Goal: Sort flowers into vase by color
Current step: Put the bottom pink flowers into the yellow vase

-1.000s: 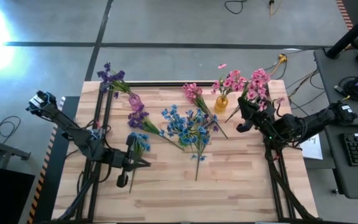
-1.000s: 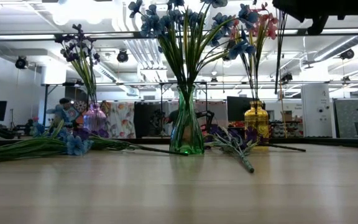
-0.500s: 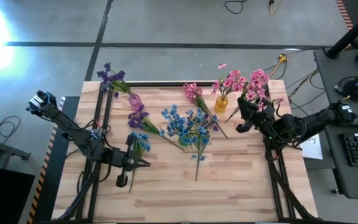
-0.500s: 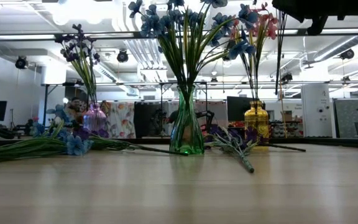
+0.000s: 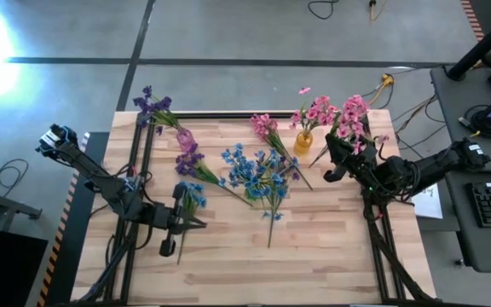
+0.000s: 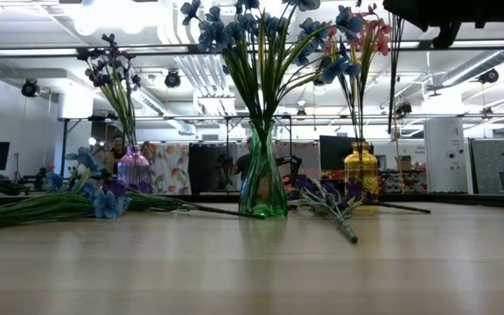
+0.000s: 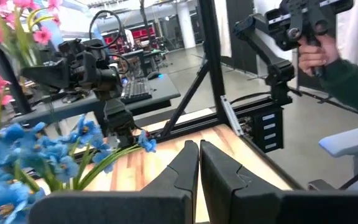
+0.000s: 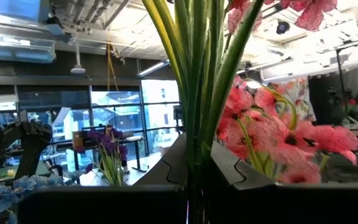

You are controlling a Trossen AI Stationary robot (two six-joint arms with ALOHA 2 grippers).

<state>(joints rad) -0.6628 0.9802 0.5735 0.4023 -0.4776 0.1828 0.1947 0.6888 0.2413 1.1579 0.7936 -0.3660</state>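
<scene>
Three vases stand on the wooden table. A purple one [image 5: 186, 138] holds purple flowers [image 5: 152, 104], a green one [image 6: 263, 188] holds blue flowers [image 5: 252, 170], and a yellow one [image 5: 303, 141] holds pink flowers [image 5: 315, 111]. Loose pink [image 5: 267, 128], purple [image 5: 191, 162] and blue [image 5: 273, 194] sprigs lie flat on the table. My right gripper [image 5: 339, 147], right of the yellow vase, is shut on a pink sprig [image 5: 353, 115]. My left gripper [image 5: 201, 223] hovers shut at the near left, pointing right, beside a blue sprig [image 5: 190, 198] that lies on the table. My right gripper pinches the pink sprig's bundled green stems [image 8: 197, 124] between its two fingers, which lie across them. The blossoms [image 8: 272, 130] stand above the fingers. The stem ends [image 6: 395, 79] hang below, and the sprig is clear of the table.
Black frame rails run along the table's left [image 5: 135, 170] and right [image 5: 373, 230] sides. The near half of the table [image 5: 271, 273] is bare wood. In the left wrist view a person's hand [image 7: 319, 57] shows beyond the table's right side, holding a dark device.
</scene>
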